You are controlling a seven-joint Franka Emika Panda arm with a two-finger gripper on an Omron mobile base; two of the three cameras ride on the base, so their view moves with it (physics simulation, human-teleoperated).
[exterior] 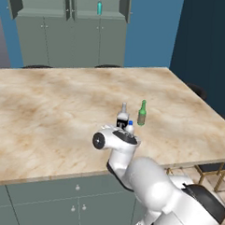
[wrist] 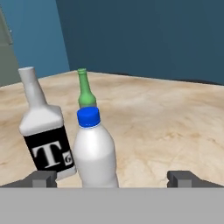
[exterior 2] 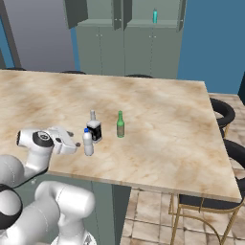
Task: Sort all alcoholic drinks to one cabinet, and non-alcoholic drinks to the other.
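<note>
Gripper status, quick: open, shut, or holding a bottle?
Gripper: open, holding nothing; the white blue-capped bottle stands just ahead of its spread fingertips, not yet gripped.

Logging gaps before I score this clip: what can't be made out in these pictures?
- Green bottle: its lower body is hidden behind the white bottle in the hand view.
- White bottle: its base is cut off at the bottom of the hand view.
- Teal bottle: in the far cabinet, too small for detail in both base views.
- Black-labelled bottle: its lower part is hidden by the arm in the left base view.
</note>
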